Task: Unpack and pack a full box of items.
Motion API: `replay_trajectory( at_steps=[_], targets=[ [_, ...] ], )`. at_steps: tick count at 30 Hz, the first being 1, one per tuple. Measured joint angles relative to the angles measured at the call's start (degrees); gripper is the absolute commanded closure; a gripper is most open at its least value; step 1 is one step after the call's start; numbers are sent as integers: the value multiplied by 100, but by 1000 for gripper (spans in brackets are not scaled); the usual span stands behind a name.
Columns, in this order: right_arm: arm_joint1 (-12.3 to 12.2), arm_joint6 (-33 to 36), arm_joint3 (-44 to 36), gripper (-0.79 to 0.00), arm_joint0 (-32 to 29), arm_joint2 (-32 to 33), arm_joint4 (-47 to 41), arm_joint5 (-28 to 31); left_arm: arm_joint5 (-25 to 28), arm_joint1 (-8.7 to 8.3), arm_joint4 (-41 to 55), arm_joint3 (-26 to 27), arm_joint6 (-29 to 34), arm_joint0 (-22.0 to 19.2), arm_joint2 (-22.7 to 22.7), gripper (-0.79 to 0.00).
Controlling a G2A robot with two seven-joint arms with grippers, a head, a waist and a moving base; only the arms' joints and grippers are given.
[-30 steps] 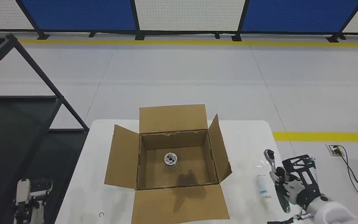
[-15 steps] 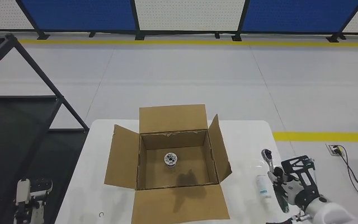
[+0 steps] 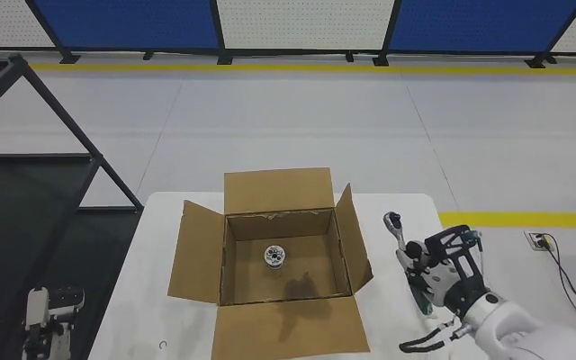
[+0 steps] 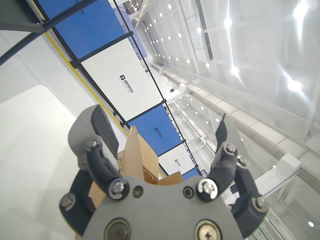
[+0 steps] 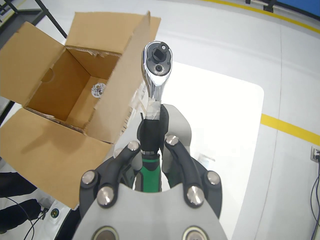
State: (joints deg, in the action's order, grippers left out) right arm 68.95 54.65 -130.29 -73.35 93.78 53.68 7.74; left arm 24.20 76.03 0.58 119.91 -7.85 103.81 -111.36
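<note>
Open cardboard box (image 3: 279,191) holds one round part (image 3: 275,256) — ratchet (image 5: 155,76) aloft beside it.

An open brown cardboard box (image 3: 277,191) on the white table (image 3: 382,310) holds a small round silvery part (image 3: 275,256). Right of the box, the right gripper (image 3: 416,263) grips a chrome ratchet wrench (image 3: 398,232).

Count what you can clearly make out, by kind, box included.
Cardboard box: 1
Ratchet wrench, in the right gripper: 1
Small round part, inside the box: 1
Total: 3
</note>
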Motion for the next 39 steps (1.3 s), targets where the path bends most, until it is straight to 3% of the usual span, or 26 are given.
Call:
replay_trajectory(
  at_steps=[7, 16, 27, 31, 39],
  targets=[
    [-16, 107, -429, 0, 442, -500, -48, -63, 0, 0, 0, 0, 0, 0, 0, -785],
    [95, 438, -1, 0, 1612, -2145, 1003, -1171, 0, 0, 0, 0, 0, 0, 0, -785],
    [96, 361, 56, 0, 1556, -2164, 915, -1084, 0, 0, 0, 0, 0, 0, 0, -785],
    [145, 257, 570, 0, 1802, -2588, 695, -794, 0, 0, 0, 0, 0, 0, 0, -785],
    [434, 562, 2207, 0, 3351, -3840, 253, -800, 0, 0, 0, 0, 0, 0, 0, -785]
  ],
)
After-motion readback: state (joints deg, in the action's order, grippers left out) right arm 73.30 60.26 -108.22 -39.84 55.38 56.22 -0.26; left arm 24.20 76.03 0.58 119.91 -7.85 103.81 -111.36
